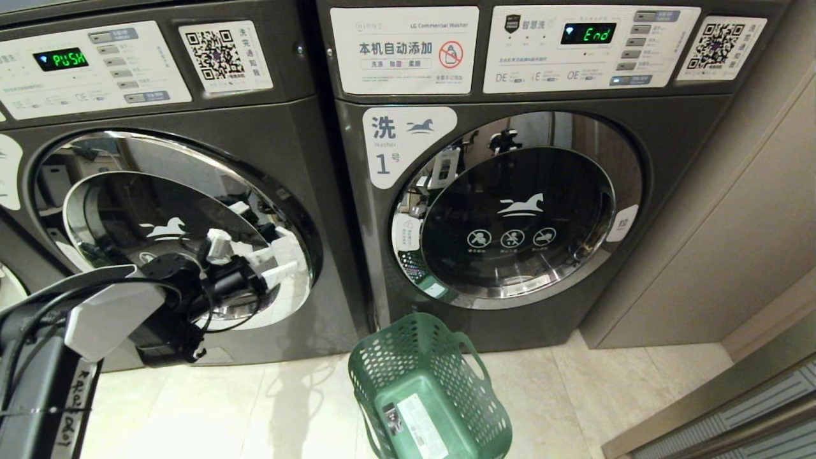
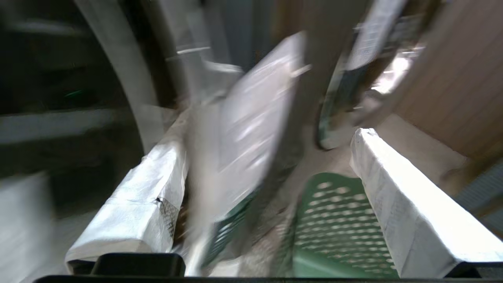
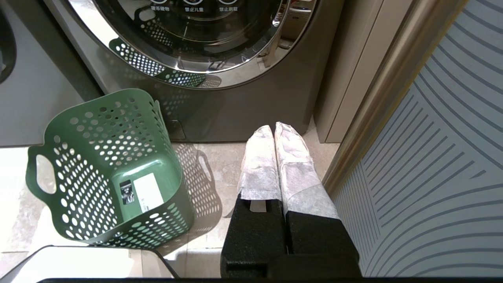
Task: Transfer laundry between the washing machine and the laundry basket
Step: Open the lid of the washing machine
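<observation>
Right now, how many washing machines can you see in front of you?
2. One washer is on the left, displaying PUSH, behind the left gripper. The other washer is on the right, displaying End, behind the green basket. More may stand outside the view.

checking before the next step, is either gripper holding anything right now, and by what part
Nothing is held. The left gripper is open with nothing between its fingers, raised in front of the left-hand washer. The right gripper is shut on nothing, parked beside the laundry basket.

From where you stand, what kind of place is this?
Probably a shared, pay-per-use laundry room: two front-loading washers side by side, QR code stickers on their panels, and a green laundry basket on the floor.
</observation>
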